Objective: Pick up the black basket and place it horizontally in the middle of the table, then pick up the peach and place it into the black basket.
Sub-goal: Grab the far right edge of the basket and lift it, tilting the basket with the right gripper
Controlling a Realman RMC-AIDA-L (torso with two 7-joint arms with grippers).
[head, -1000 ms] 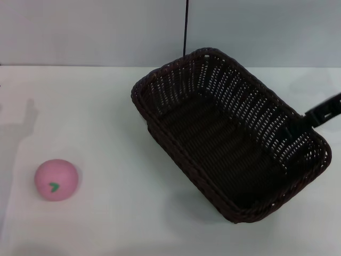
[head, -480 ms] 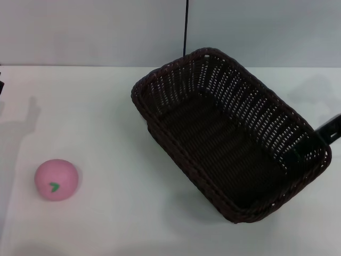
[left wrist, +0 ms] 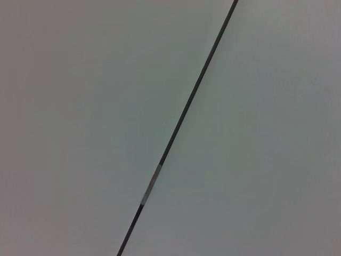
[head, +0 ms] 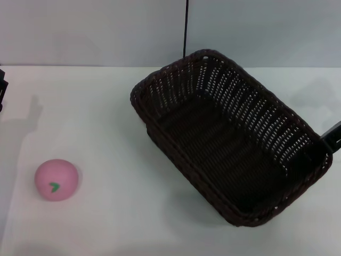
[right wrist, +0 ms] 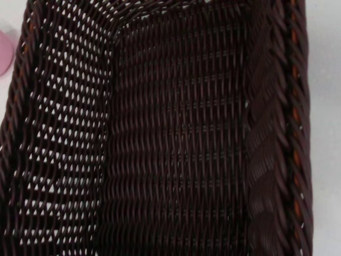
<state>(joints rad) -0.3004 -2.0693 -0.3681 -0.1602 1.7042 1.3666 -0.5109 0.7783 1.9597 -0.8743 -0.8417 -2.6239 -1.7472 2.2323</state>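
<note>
With the right gripper (head: 333, 136) at the black basket (head: 224, 133)'s near-right rim, finger state indiscernible, the diagonal basket should be gripped firmly and turned horizontal

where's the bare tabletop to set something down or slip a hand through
Widest free patch: between the peach and the black basket, running from the back wall to the near table edge. Smaller strips lie beyond the peach and nearside of the basket's left end. Crowded: the right side, where the right pincer sits against the basket's end.
</note>
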